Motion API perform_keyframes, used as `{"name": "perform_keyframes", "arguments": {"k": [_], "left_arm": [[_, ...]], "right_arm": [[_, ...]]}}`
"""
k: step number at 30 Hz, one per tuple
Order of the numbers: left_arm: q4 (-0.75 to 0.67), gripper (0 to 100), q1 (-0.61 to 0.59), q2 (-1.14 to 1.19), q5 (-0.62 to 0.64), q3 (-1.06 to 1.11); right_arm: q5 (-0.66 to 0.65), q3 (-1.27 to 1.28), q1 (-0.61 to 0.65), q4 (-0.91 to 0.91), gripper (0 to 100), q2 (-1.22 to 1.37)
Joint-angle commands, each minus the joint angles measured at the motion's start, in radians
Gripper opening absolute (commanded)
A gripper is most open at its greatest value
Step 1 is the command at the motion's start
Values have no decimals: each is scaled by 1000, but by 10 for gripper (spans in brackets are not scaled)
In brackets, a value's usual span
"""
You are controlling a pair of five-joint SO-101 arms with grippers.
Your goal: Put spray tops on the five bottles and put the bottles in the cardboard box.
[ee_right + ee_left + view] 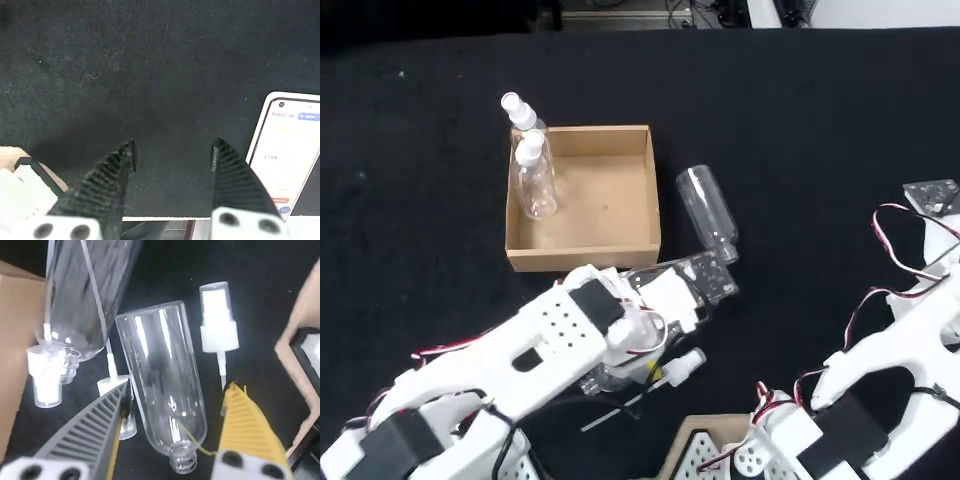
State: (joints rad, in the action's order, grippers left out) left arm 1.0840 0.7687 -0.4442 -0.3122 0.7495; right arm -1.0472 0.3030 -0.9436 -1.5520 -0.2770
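Left gripper (178, 386), spread wide, straddles a capless bottle (160, 355) beside a loose spray top (218, 325), seemingly to grasp it for capping; right gripper (174, 143) hangs open.

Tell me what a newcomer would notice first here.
The left fingers, open, flank a topless bottle lying on the black table, a loose spray top beside it. Beyond, two capped bottles stand at the far left corner of the cardboard box, and another bare bottle lies to its right.
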Motion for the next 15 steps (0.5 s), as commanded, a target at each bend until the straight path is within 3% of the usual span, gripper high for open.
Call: {"name": "perform_keyframes", "arguments": {"k": [1, 7, 15], "left_arm": [[-75, 277, 4, 41, 55, -1], [-166, 277, 2, 92, 58, 67], [-173, 268, 2, 103, 51, 104]], "right_arm": [[-12, -51, -18, 23, 216, 4], [-14, -51, -20, 21, 216, 4], [-14, -50, -20, 18, 216, 4]]}}
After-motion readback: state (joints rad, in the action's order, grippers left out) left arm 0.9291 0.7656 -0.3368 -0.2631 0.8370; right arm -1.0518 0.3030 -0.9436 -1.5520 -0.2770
